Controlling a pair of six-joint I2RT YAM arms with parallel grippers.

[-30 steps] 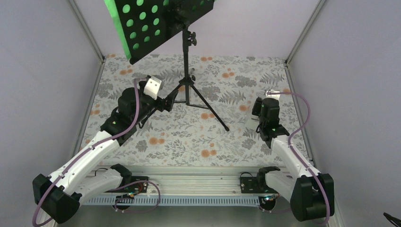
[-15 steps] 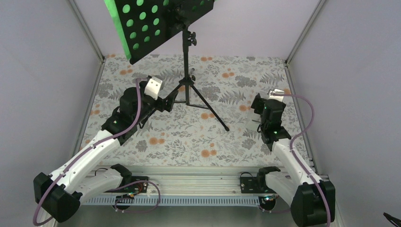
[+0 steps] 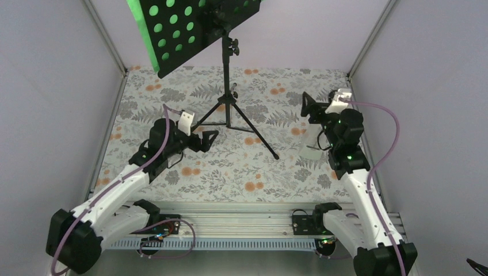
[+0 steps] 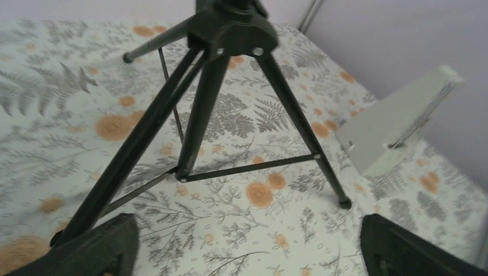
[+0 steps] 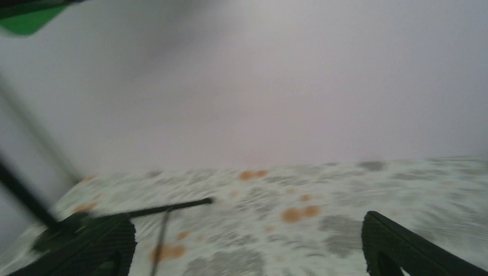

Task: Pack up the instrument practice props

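The black music stand (image 3: 225,86) stands on its tripod at the back centre, its round-holed desk (image 3: 184,29) tilted, with green sheet music (image 3: 145,40) behind it. My left gripper (image 3: 208,138) is open and empty, well above the mat just left of the tripod legs (image 4: 198,121). The white pyramid metronome (image 3: 311,149) sits on the mat at the right and also shows in the left wrist view (image 4: 397,129). My right gripper (image 3: 306,105) is open and empty, raised above and beyond the metronome and pointing left. Its blurred view shows a tripod leg (image 5: 172,206) and a green corner (image 5: 29,14).
A floral mat (image 3: 241,172) covers the table. Grey walls with metal corner posts (image 3: 359,52) close in the left, right and back. The arm bases sit on a rail (image 3: 241,224) at the near edge.
My left gripper has drawn back and down from the tripod's left leg. My right arm has risen from over the metronome and moved toward the back, uncovering it.
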